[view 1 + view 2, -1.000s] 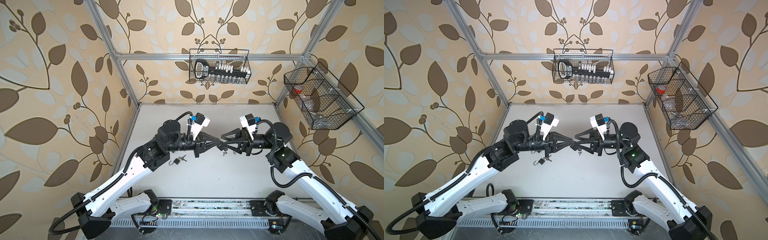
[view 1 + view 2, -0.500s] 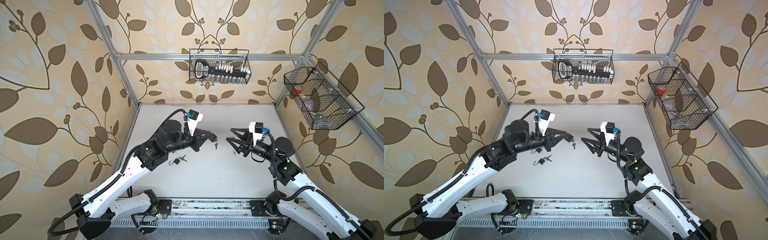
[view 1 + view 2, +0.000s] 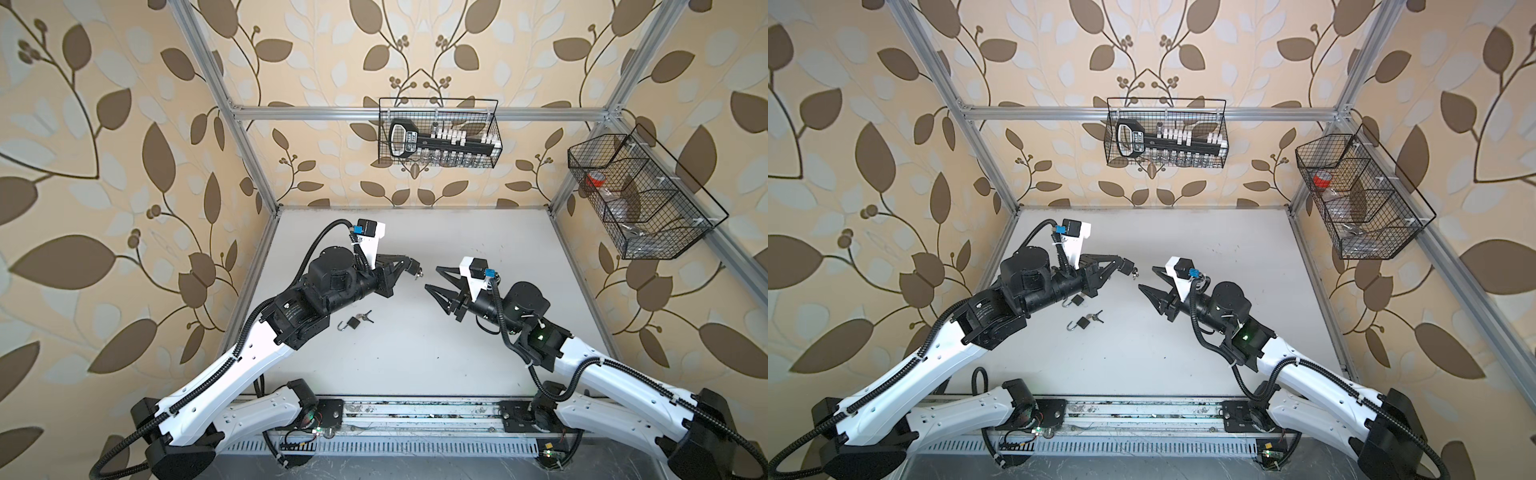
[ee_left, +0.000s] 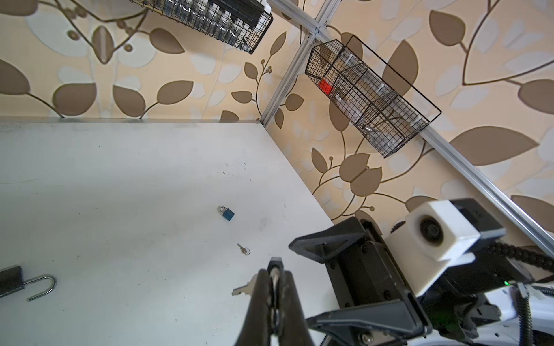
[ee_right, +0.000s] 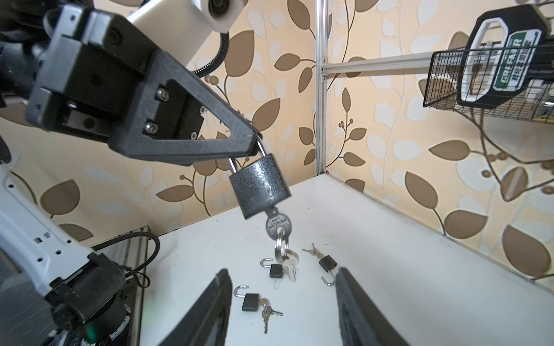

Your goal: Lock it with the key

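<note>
Left gripper [image 5: 251,140]: fingers pressed together on the shackle of the grey padlock [image 5: 259,185], holding it up over the table [image 3: 415,353], left of centre in both top views.
Grey padlock: hangs body-down from the fingertips, slightly tilted and clear of the table surface. Whether the shackle is latched I cannot tell.
Key [image 5: 277,223]: seated in the keyhole on the underside of the grey padlock, head pointing down. A key ring [image 5: 281,248] with 1 more key dangles from it.
Right gripper [image 3: 432,277]: jaws spread apart with nothing between them. The tips face the left gripper, near the grey padlock but not touching it.
Spare padlocks [image 5: 250,301]: 3 small dark ones lie on the table beneath the hanging keys, with their shackles open; the one marked has keys at its base.
Blue padlock [image 4: 227,213]: lies flat on the table, shackle closed.
Loose key [image 4: 243,249]: on the table near the blue padlock, not touching it.
</note>
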You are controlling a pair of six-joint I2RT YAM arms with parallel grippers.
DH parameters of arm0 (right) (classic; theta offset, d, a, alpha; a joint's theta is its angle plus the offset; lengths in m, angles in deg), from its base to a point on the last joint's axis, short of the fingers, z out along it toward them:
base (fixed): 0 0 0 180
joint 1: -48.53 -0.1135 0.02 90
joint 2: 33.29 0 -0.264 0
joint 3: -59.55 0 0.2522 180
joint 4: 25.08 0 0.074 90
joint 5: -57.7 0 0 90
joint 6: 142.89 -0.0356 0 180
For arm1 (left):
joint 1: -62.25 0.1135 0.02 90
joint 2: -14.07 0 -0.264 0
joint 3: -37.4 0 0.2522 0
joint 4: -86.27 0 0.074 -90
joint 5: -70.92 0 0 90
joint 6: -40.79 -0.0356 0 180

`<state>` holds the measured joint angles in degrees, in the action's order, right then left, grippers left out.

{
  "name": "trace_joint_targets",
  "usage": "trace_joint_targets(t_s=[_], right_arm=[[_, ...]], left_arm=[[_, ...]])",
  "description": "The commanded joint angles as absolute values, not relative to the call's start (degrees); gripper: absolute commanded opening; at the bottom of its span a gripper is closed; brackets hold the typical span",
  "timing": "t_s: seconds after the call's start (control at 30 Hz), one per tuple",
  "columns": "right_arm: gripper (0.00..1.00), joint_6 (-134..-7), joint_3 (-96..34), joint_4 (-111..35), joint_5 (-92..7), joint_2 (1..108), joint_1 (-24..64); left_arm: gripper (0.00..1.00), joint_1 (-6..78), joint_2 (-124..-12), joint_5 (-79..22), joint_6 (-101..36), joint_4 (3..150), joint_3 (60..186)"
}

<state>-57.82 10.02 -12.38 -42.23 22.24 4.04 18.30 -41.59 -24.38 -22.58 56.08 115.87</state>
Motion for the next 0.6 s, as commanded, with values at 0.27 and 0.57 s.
trace_joint_targets(t_s=[0.27, 0.57], right_arm=[[0.49, -57.7, 8.0, -5.4, -36.7, 28.4, 1.1], [0.44, -60.0, 7.9, -2.5, -37.6, 30.0, 1.1]], left_arm=[[0.0, 17.8, -41.3, -23.6, -21.5, 59.9, 116.8], [0.0, 17.8, -41.5, -24.8, -21.3, 59.9, 116.7]])
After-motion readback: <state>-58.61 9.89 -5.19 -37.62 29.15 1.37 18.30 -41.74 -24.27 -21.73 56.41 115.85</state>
